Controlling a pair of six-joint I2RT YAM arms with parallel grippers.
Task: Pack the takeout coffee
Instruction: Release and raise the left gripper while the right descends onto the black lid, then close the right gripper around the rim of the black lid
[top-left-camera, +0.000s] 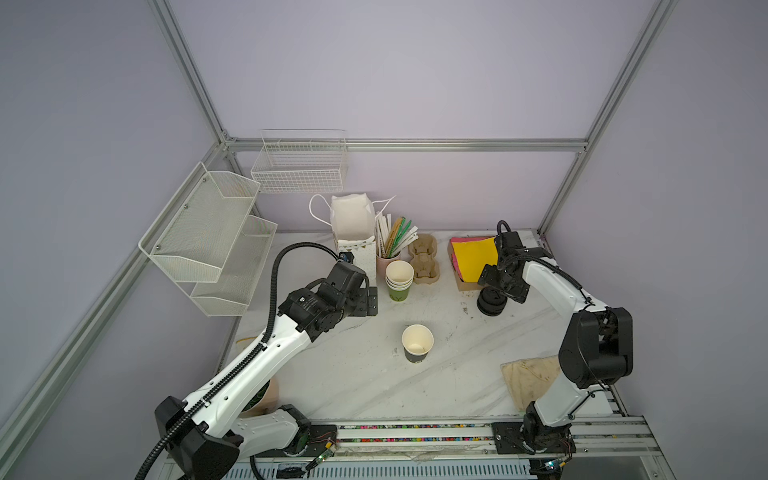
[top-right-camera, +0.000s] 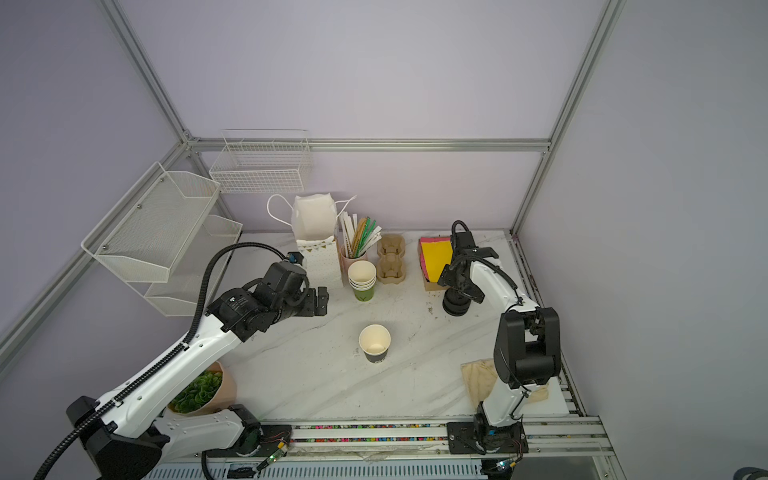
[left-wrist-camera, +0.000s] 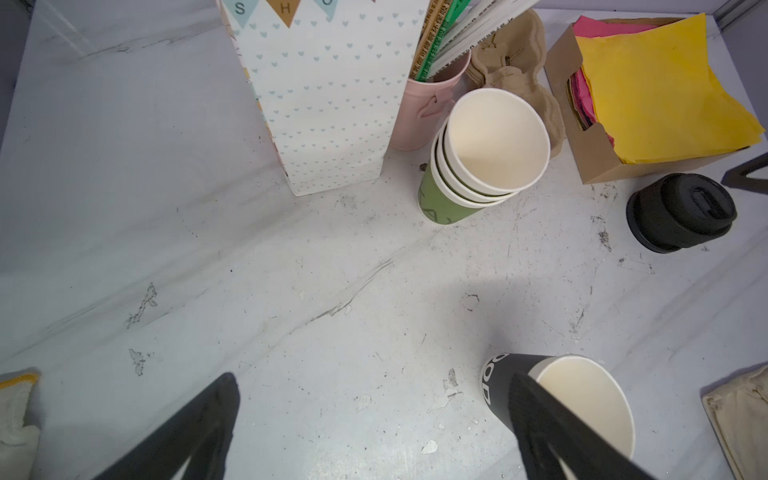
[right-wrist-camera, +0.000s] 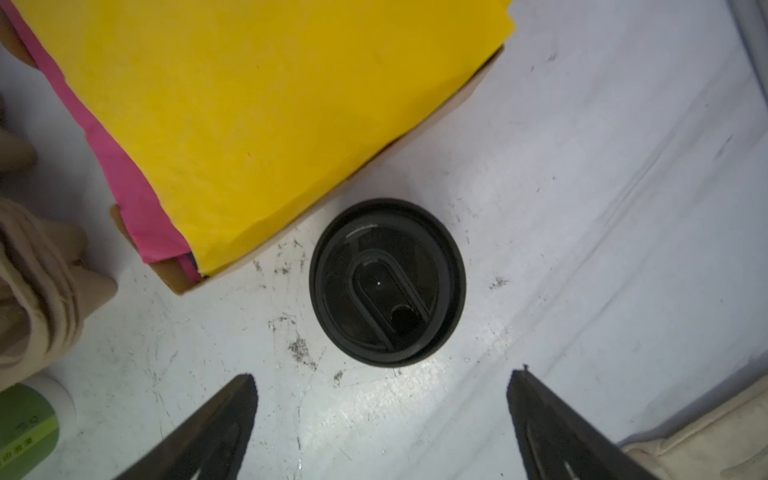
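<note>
The takeout coffee cup (top-left-camera: 417, 343) (top-right-camera: 375, 343) stands alone mid-table, dark outside, cream-white inside, open-topped with no lid on it. In the left wrist view the cup (left-wrist-camera: 582, 399) shows partly behind one finger. My left gripper (top-left-camera: 371, 301) (left-wrist-camera: 374, 378) hovers open to the cup's back left, with nothing between its fingers. A black round lid (right-wrist-camera: 386, 282) (top-left-camera: 491, 305) tops a short black stack beside the napkin box. My right gripper (right-wrist-camera: 384, 374) (top-left-camera: 496, 286) hangs open just above that lid, apart from it.
At the back stand a white paper bag (top-left-camera: 353, 232), a pink cup of straws (top-left-camera: 388, 249), nested green cups (top-left-camera: 399, 282), pulp carriers (top-left-camera: 424, 257) and a box of yellow napkins (top-left-camera: 473, 257). A cloth (top-left-camera: 528, 378) lies front right. Wire baskets (top-left-camera: 208, 232) hang left.
</note>
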